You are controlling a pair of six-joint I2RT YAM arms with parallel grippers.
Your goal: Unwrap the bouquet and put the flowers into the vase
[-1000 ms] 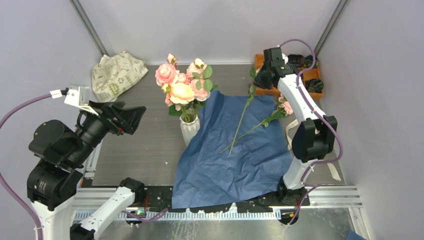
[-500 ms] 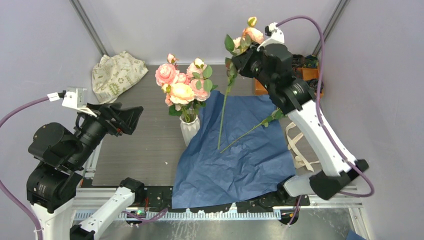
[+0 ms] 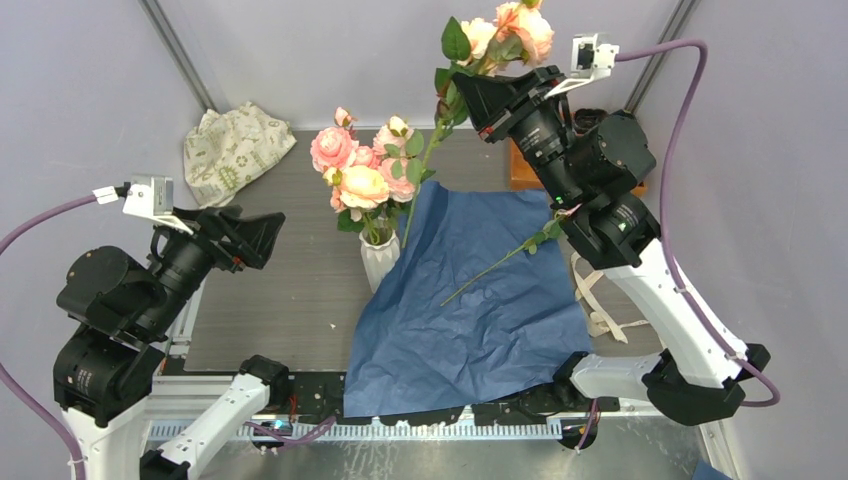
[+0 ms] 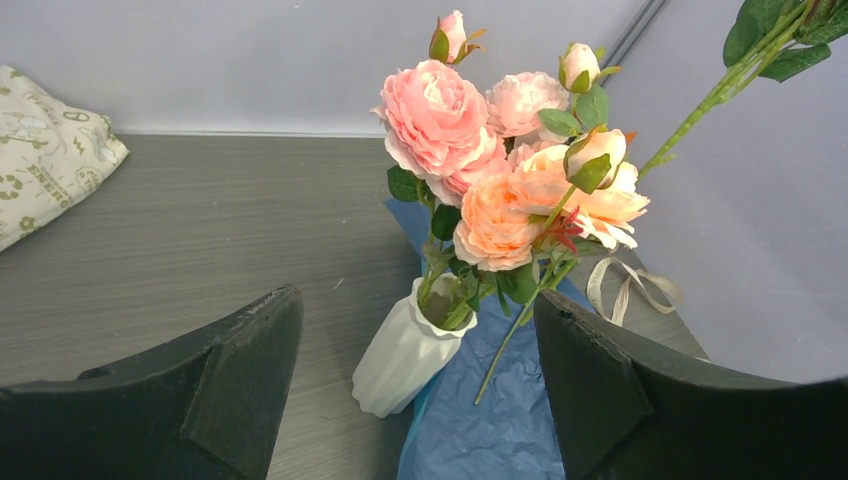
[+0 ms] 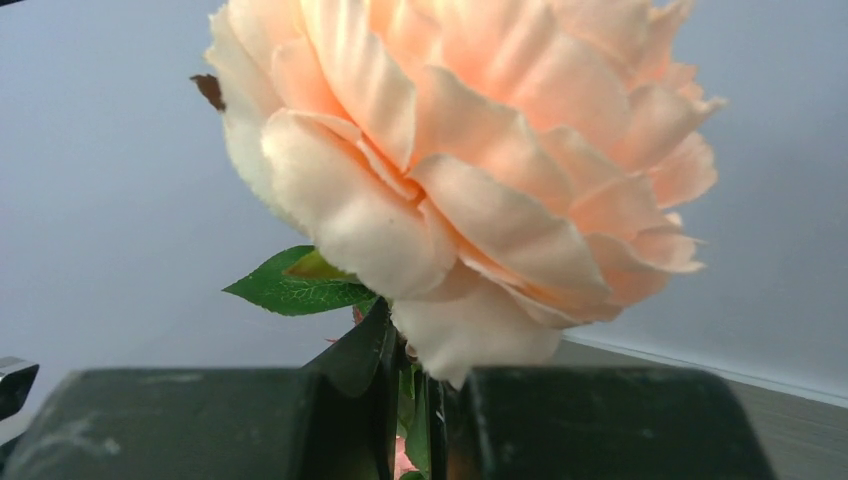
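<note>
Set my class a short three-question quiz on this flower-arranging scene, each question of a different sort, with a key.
1. True or false: the left gripper is shut on a flower.
2. The right gripper grips a flower. Where is that flower? A. raised in the air, outside the vase; B. flat on the blue wrapping paper; C. standing in the vase.
3. What lies loose on the blue wrapping paper?
Key: 1 false, its jaws stand open and empty; 2 A; 3 a single flower stem.
</note>
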